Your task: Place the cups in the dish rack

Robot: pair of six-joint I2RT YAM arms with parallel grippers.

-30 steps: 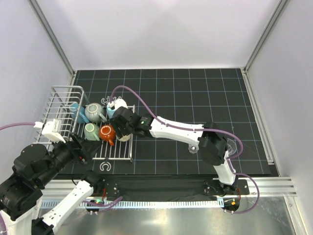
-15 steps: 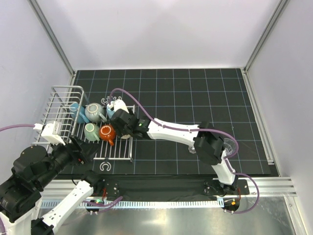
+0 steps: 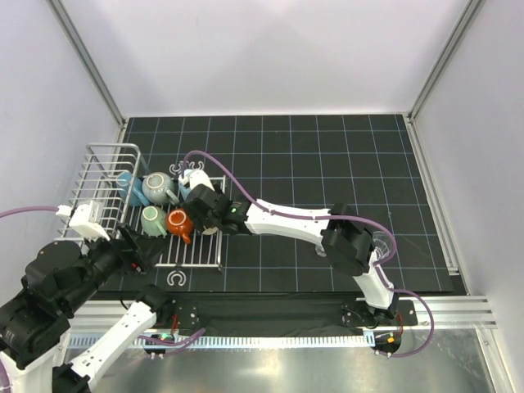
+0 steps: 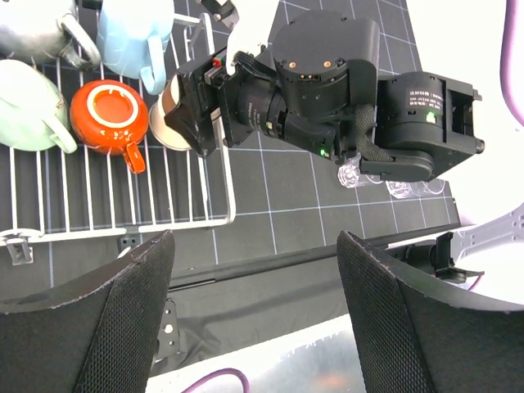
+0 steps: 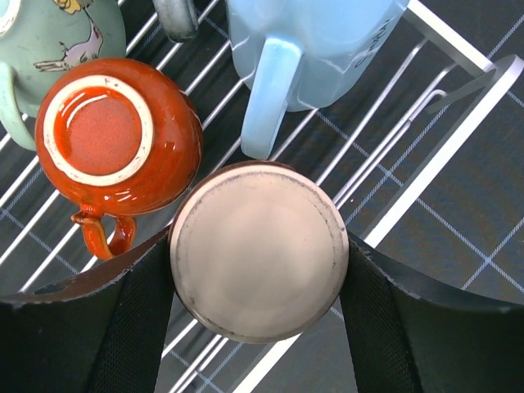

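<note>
- Right pincer [image 5: 259,315] grips one grey cup [image 5: 259,270], base up, over the rack's [image 5: 426,176] flat slats.
- Just beside it on the slats: one orange cup [image 5: 115,139], inverted; one blue mug [image 5: 303,49]; one mint mug [image 5: 57,41]; one steel mug [image 4: 24,29].
- Left pincer [image 4: 254,319] stands wide and empty near the rack.
- Two clear cups [image 4: 354,173] stand on the table [image 3: 327,164].

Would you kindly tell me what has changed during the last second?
The right arm's elbow swung slightly left, toward the white wire dish rack, while the right gripper stayed clamped on the upside-down beige cup there. The orange mug, mint-green mug, pale blue mug and left gripper kept their places.
</note>
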